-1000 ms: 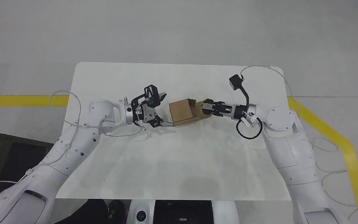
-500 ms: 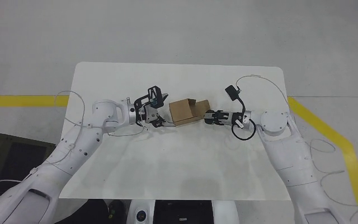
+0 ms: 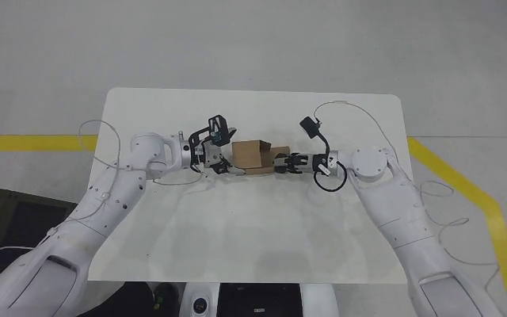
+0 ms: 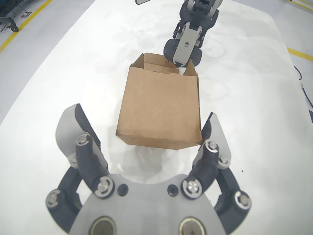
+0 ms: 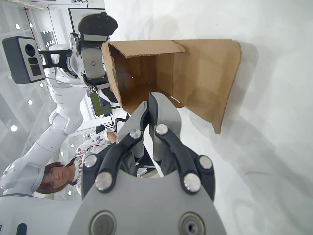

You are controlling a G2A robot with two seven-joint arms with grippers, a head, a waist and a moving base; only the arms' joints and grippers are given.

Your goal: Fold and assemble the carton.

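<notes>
Lying on its side near the middle of the table [image 3: 261, 238], the carton [image 3: 252, 155] sits between the two arms, its closed end toward the left gripper [image 4: 144, 116] and its open mouth toward the right gripper [image 5: 149, 102]. It looks like thin, empty corrugated board, so I judge it very light and apt to slide on the smooth top if pushed from one side only. The walls should be stiff along the creases but would likely buckle under a hard pinch in the middle of a panel. The safest holds seem to be the free flap edges and the corners, where the folded board is strongest. The left gripper is spread wide and holds nothing. Its fingers [image 4: 85, 133] straddle the closed end, one tip touching or just beside a corner and the other apart from the box, so it could serve as a backstop. The right gripper has its fingers pressed together with nothing plainly between them, and its tips are at the rim of the mouth against one inner wall. Whether they nip a board edge I cannot tell. One large flap [image 5: 207, 79] is splayed outward, not yet folded in.
</notes>
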